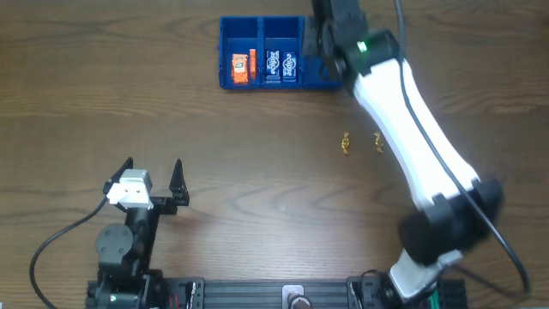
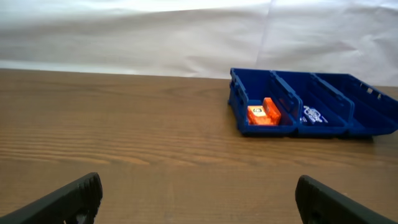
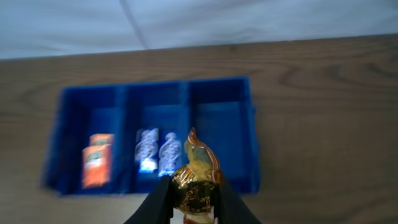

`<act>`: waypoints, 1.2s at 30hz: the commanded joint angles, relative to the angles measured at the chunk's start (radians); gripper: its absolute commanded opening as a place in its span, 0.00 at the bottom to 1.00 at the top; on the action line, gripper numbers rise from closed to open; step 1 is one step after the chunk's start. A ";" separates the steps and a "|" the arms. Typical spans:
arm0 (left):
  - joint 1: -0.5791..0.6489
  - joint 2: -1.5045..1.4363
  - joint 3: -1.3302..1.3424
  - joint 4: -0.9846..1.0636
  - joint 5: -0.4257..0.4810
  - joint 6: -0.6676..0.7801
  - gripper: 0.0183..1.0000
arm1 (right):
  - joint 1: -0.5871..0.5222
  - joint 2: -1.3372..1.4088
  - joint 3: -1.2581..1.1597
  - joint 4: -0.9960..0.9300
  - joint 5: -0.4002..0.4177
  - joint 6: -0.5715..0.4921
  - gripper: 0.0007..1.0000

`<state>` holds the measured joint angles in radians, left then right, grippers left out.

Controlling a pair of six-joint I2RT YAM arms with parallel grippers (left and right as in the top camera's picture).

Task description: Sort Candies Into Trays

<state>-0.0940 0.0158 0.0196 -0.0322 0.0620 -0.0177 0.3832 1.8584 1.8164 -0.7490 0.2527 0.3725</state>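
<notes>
While right jaws grip gold candy (image 3: 194,185), empty end compartment (image 3: 221,135) of blue tray (image 3: 55,163) lies just ahead, slightly right, by far edge of worktop (image 1: 129,103); left jaws open, farther off.

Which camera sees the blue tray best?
The right wrist view: the blue plastic tray shows all three compartments. In the top view the right arm covers its right end; the left wrist view sees it side-on.

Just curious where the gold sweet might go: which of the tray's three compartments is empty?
The end compartment farthest from the orange candies. The middle one holds two blue-wrapped candies; this one has a bare blue floor.
</notes>
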 commanded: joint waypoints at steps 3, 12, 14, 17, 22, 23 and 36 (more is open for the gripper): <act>0.004 -0.004 -0.014 -0.042 0.009 0.015 1.00 | -0.071 0.253 0.117 0.008 -0.069 -0.071 0.13; 0.004 -0.004 -0.014 -0.042 0.009 0.015 1.00 | -0.082 0.308 0.114 0.011 -0.074 -0.084 0.14; 0.004 -0.004 -0.014 -0.042 0.009 0.015 1.00 | -0.082 0.309 0.114 0.008 -0.075 -0.083 0.22; 0.004 -0.004 -0.014 -0.042 0.009 0.015 1.00 | -0.082 0.309 0.114 0.000 -0.075 -0.083 0.56; 0.004 -0.004 -0.014 -0.042 0.009 0.015 1.00 | -0.105 0.283 0.083 -0.009 -0.075 -0.083 0.71; 0.004 -0.004 -0.014 -0.042 0.009 0.015 1.00 | -0.111 0.250 0.037 0.012 -0.075 -0.083 0.71; 0.004 -0.004 -0.014 -0.042 0.009 0.015 1.00 | -0.112 -0.194 -0.726 0.108 -0.234 -0.030 0.70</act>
<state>-0.0940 0.0166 0.0196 -0.0319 0.0624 -0.0177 0.2661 1.6344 1.2030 -0.6537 0.0906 0.3046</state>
